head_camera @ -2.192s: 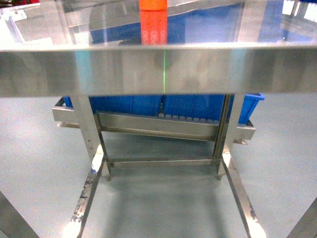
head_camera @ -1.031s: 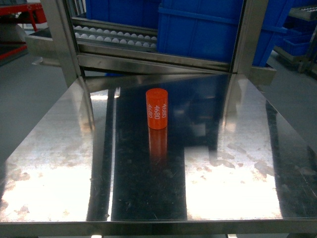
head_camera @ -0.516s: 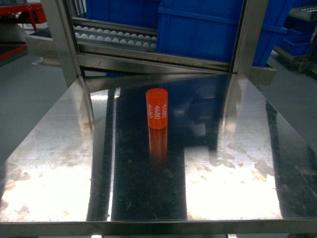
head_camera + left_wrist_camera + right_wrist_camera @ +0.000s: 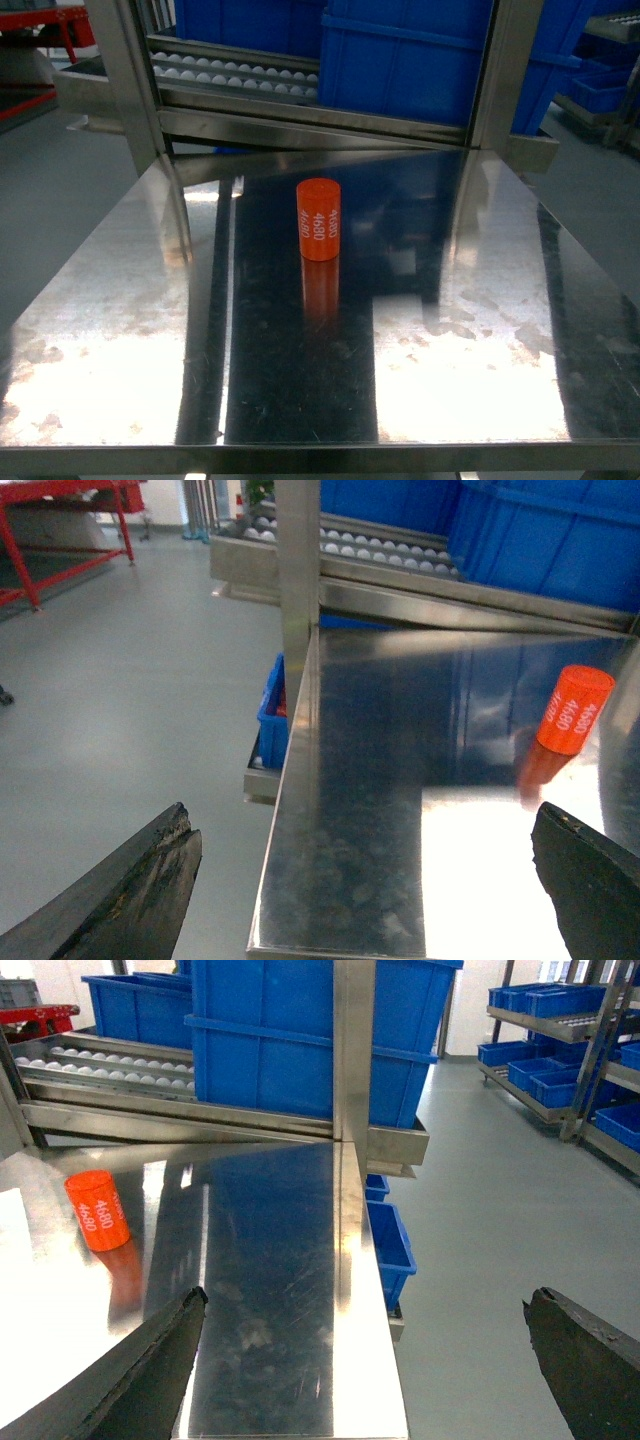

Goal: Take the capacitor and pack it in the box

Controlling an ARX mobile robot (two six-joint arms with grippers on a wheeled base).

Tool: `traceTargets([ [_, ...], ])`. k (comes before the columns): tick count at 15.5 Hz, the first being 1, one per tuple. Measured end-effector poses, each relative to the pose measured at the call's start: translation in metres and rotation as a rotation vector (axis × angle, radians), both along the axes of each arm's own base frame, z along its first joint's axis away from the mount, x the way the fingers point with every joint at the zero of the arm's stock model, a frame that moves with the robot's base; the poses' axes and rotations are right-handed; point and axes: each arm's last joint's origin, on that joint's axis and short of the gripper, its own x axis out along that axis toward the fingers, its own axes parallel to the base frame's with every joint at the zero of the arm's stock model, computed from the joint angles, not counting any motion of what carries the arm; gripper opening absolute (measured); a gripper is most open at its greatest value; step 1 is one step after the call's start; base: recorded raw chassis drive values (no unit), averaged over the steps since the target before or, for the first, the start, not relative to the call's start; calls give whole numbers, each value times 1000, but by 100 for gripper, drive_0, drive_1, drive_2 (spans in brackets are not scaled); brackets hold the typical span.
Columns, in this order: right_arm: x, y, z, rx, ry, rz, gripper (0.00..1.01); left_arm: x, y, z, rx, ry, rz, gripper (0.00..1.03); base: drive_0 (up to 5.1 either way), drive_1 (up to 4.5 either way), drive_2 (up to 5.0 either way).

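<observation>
The capacitor (image 4: pixel 318 220) is an orange cylinder printed "4680" in white, standing upright near the middle of the steel table (image 4: pixel 120 330). Neither gripper appears in the head view. In the left wrist view my left gripper (image 4: pixel 365 830) is open and empty over the table's front left corner, with the capacitor (image 4: pixel 573 710) ahead to its right. In the right wrist view my right gripper (image 4: pixel 365 1300) is open and empty over the table's front right edge, with the capacitor (image 4: pixel 97 1210) far to its left. The box is out of view.
Behind the table stands a steel roller rack (image 4: pixel 230 75) carrying large blue bins (image 4: pixel 400 60), framed by two steel uprights (image 4: pixel 120 80). Small blue bins (image 4: pixel 392 1245) sit low beside the table's right side. Shelving with blue bins (image 4: pixel 560 1020) stands at the far right.
The head view has risen from under the table's front edge to looking down on the tabletop. Over the last second the capacitor has stayed put.
</observation>
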Motion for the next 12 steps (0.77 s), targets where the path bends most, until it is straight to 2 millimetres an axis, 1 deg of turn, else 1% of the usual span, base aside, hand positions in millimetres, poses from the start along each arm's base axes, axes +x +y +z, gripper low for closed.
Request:
traceTargets([
  [2, 0, 0, 0, 0, 0, 0, 98, 31, -16, 11, -23, -1, -70, 98, 0, 0, 0],
  [4, 0, 0, 0, 0, 0, 0, 98, 83, -49, 34, -65, -51, -189, 98, 0, 0, 0],
  [5, 0, 0, 0, 0, 0, 0, 98, 112, -68, 34, -90, -29, -232, 98, 0, 0, 0],
  [7, 0, 0, 0, 0, 0, 0, 98, 168, -100, 11, -133, 101, -255, 98, 0, 0, 0],
  [8, 0, 0, 0, 0, 0, 0, 98, 192, -116, -1, -125, 134, -266, 98, 0, 0, 0],
  [9, 0, 0, 0, 0, 0, 0, 98, 210, -131, -12, -116, 164, -288, 98, 0, 0, 0],
  [10, 0, 0, 0, 0, 0, 0, 98, 221, -144, -25, -102, 205, -312, 98, 0, 0, 0],
  [12, 0, 0, 0, 0, 0, 0, 98, 232, -161, -47, -82, 235, -333, 98, 0, 0, 0],
])
